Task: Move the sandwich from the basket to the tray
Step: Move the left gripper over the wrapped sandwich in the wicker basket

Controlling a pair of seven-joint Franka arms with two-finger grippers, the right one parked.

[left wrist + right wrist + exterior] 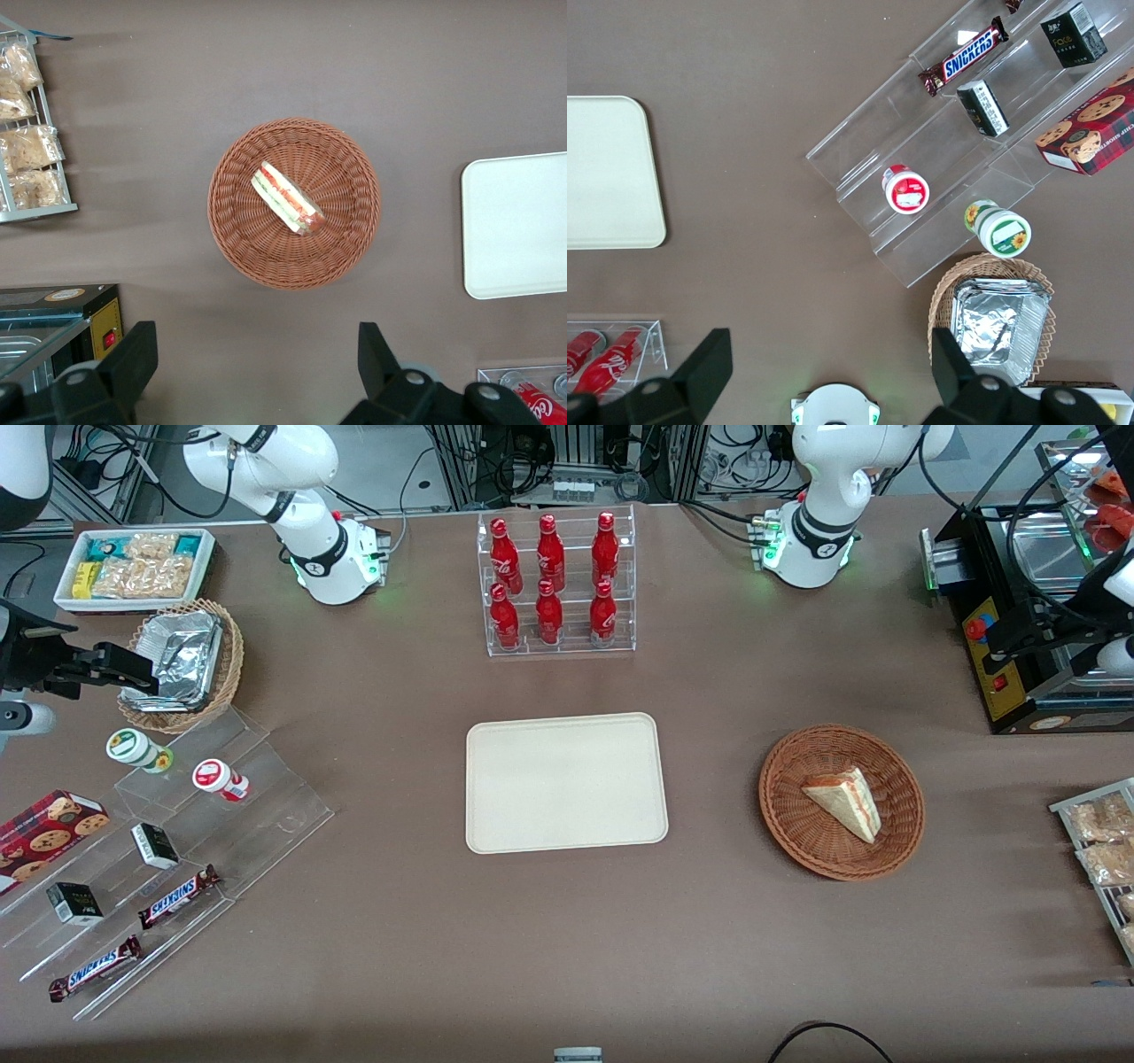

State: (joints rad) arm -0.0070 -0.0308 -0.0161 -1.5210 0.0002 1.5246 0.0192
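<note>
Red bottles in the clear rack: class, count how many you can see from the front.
6. The rack holds three red bottles on its upper step and three on the lower step; none looks hidden. The hand, open, hangs above the basket.

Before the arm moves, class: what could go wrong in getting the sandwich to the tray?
1. The sandwich is a slim wrapped wedge lying flat in the basket; the fingers may slip off the wrap or crush the bread.
2. The light-looking basket could snag and shift or lift with it.
3. The open gripper hangs high above the basket, and the tray lies apart toward the parked arm's end, so a weak grip may drop it on the way.
</note>
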